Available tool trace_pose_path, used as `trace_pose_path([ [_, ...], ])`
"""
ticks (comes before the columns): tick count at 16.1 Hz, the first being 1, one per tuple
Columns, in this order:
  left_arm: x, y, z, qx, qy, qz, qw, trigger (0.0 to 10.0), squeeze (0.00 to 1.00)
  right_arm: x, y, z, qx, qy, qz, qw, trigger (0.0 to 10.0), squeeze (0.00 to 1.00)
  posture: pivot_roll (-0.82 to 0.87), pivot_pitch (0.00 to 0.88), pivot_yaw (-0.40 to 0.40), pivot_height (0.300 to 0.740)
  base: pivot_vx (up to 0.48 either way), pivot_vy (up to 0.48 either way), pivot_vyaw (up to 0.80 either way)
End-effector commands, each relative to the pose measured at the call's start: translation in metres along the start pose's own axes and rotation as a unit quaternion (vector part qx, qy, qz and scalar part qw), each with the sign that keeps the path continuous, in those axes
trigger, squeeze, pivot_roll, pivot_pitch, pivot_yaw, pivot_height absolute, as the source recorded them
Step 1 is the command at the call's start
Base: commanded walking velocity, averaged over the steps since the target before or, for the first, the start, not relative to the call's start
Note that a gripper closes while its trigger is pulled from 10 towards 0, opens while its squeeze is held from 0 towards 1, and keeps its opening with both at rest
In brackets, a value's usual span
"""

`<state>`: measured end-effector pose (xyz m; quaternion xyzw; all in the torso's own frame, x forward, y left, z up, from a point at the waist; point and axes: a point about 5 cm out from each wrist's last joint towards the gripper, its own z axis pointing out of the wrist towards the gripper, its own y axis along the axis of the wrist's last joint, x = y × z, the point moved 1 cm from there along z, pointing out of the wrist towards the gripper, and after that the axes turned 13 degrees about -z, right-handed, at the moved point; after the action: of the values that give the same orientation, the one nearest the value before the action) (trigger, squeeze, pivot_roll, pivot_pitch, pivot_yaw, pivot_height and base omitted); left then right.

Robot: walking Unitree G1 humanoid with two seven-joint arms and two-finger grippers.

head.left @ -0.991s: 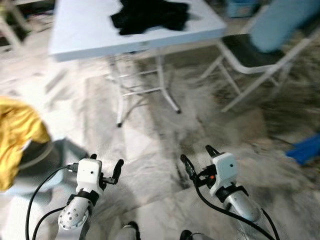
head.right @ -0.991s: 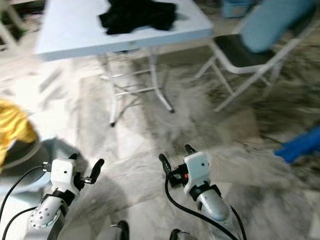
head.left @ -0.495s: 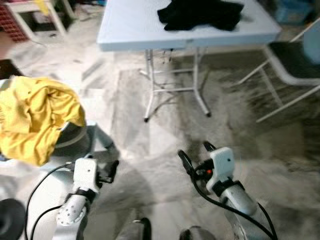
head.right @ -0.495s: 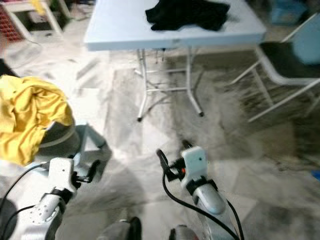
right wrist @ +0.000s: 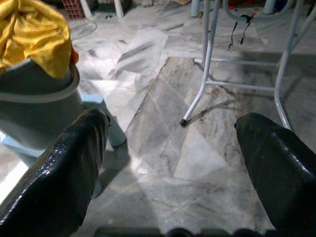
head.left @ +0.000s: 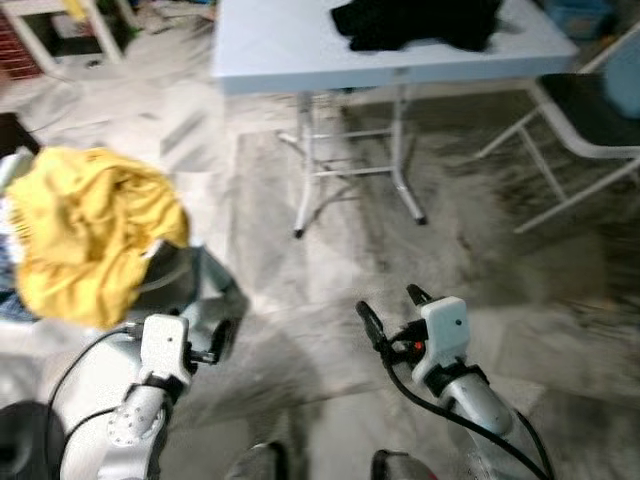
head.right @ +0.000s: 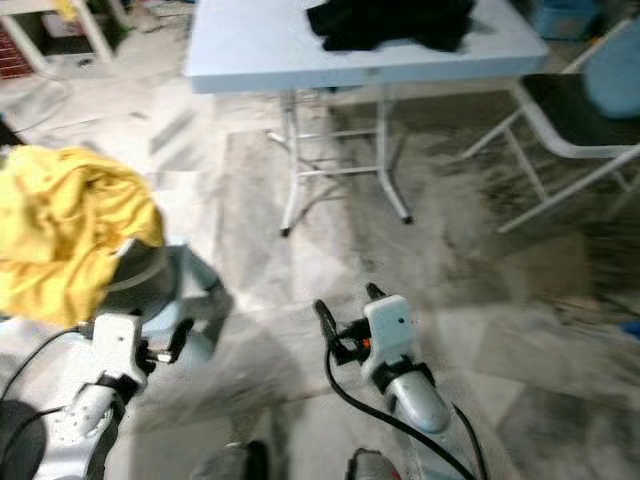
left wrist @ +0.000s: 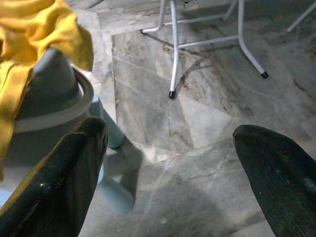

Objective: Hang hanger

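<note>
Marble floor [head.left: 330, 250] lies blurred beneath me; I could clip the pale folding surface [head.left: 300, 50] or the grey tub [left wrist: 44, 108] heaped with yellow cloth [head.left: 90, 230]. Both jaws, left gripper [head.left: 200, 342] and right gripper [head.left: 390, 305], gape empty. I see no hanger.

A crumpled black garment [head.left: 415, 22] lies in a heap on the pale tabletop [head.left: 290, 50], near its front edge. A bunched yellow garment [head.left: 90, 230] sits down-left of that tabletop, draped over a grey tub [head.left: 190, 285].
</note>
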<state>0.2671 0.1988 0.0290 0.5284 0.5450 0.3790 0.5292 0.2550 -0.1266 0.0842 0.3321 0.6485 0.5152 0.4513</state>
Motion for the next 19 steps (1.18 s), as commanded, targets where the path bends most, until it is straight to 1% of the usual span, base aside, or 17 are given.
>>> trace_pose_path([
  [1,-0.001,-0.008,-0.003,0.01,-0.002,-0.013,1.0,10.0,0.0,0.0,0.002,-0.003,-0.001,0.001,-0.005,1.0,10.0,0.0,0.0,0.232,0.026,0.74,0.0,0.0,0.79],
  [2,-0.004,-0.009,-0.001,0.005,-0.002,-0.026,1.0,10.0,0.0,0.001,0.002,-0.003,-0.001,0.005,-0.002,1.0,10.0,0.0,0.0,0.232,0.026,0.74,0.0,0.0,0.79],
  [6,-0.014,-0.007,-0.001,-0.009,-0.013,-0.035,0.999,10.0,0.0,0.001,0.004,0.0,-0.003,0.009,-0.001,1.0,10.0,0.0,0.01,0.235,0.013,0.74,0.289,0.0,0.73],
  [8,-0.015,-0.008,-0.001,-0.011,-0.014,-0.039,0.999,10.0,0.0,0.001,0.005,0.002,-0.005,0.014,-0.003,1.0,10.0,0.0,0.01,0.235,0.008,0.74,0.326,0.251,0.0],
  [13,-0.02,-0.001,0.0,-0.02,-0.02,-0.04,0.999,10.0,0.0,0.004,0.007,0.003,-0.009,0.028,-0.008,1.0,10.0,0.0,0.01,0.238,0.009,0.74,0.322,0.253,0.0],
  [16,-0.025,0.003,-0.001,-0.02,-0.028,-0.038,0.999,10.0,0.0,0.007,0.007,0.001,-0.009,0.035,-0.01,0.999,10.0,0.0,0.0,0.246,0.009,0.74,0.325,0.254,0.74],
  [19,-0.028,0.006,-0.002,-0.02,-0.033,-0.036,0.999,10.0,0.0,0.006,0.006,0.001,-0.006,0.031,-0.007,0.999,10.0,0.0,0.0,0.251,0.012,0.74,0.32,0.25,0.0],
])
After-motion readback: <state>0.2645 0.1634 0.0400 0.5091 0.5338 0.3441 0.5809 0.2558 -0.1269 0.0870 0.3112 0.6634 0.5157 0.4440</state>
